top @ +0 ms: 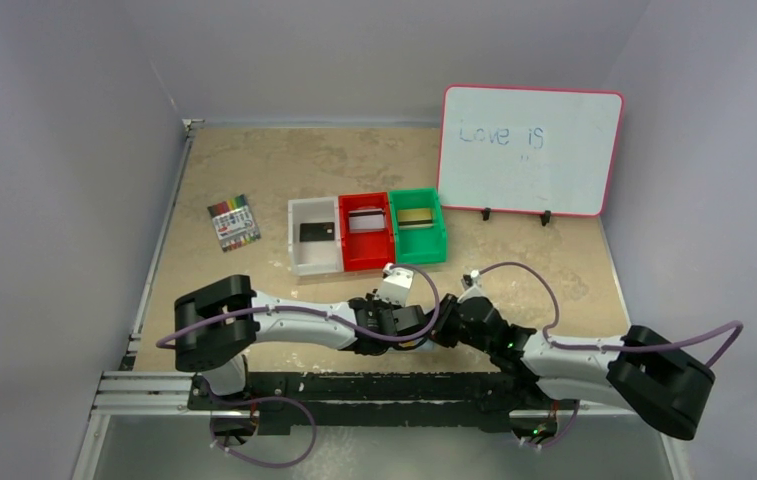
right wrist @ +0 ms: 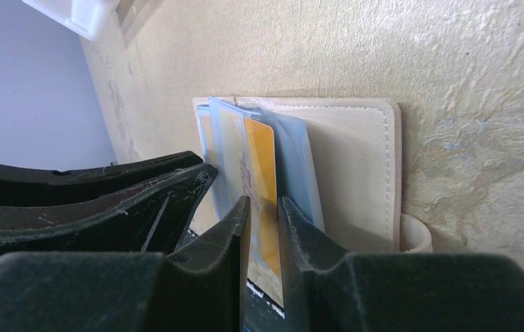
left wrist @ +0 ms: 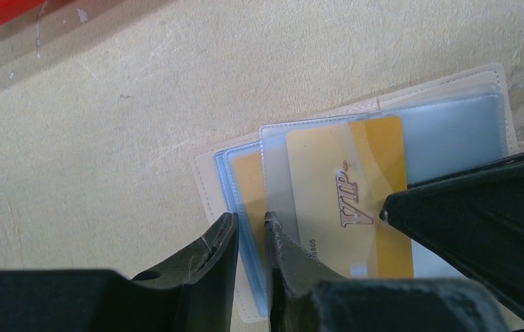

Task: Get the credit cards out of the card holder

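The card holder (left wrist: 207, 181) lies open on the table, beige outside with pale blue plastic sleeves. A gold credit card (left wrist: 356, 187) marked VIP sits in a sleeve, and more gold (left wrist: 248, 181) shows in the sleeve behind it. My left gripper (left wrist: 250, 221) is shut on the sleeves' edge. My right gripper (right wrist: 264, 204) is narrowly open, with the gold card's (right wrist: 260, 159) edge between its jaws. In the top view both grippers (top: 424, 325) meet over the holder and hide it. A black card (top: 319, 232), a silver one (top: 365, 221) and a gold one (top: 414, 217) lie in bins.
White (top: 314, 264), red (top: 366, 262) and green (top: 420, 255) bins stand in a row just beyond the grippers. A marker pack (top: 233, 222) lies at the left. A whiteboard (top: 532, 150) stands at the back right. The holder's snap tab (right wrist: 414, 235) sticks out beside my right jaws.
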{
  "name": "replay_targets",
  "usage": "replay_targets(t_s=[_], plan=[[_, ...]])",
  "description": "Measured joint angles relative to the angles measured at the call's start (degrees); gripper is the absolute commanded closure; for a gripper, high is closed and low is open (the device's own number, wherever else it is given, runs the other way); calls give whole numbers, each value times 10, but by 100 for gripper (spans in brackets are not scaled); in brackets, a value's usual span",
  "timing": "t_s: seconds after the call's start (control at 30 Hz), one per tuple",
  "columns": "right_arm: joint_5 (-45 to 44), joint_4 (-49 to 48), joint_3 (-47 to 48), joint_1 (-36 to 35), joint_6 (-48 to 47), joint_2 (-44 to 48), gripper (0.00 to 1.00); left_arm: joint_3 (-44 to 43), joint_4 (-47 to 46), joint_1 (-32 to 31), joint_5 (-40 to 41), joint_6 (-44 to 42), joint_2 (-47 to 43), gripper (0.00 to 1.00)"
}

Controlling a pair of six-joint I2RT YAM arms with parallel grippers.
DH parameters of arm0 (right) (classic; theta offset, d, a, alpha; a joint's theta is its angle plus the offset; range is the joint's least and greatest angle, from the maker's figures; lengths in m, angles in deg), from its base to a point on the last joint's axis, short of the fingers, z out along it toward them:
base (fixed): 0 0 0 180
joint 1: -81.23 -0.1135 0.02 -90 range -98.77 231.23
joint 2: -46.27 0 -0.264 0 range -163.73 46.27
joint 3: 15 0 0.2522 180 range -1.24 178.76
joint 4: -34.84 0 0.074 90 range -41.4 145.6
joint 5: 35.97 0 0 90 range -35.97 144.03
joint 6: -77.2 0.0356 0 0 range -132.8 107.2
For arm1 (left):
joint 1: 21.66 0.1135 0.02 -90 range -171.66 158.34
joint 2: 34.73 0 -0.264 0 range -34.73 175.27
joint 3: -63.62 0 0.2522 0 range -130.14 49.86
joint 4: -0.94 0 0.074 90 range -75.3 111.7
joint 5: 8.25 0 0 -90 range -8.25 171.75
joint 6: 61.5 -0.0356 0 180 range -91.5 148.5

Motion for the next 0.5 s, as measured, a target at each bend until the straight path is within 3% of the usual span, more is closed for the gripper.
replay_targets(t_s=[0.27, 0.5], plan=[[6, -37, -2, 1, 10, -38, 97, 1, -1, -1, 3, 1, -1, 77], [3, -33, -2, 1, 12, -22, 100, 26, -18, -1, 7, 10, -35, 68]])
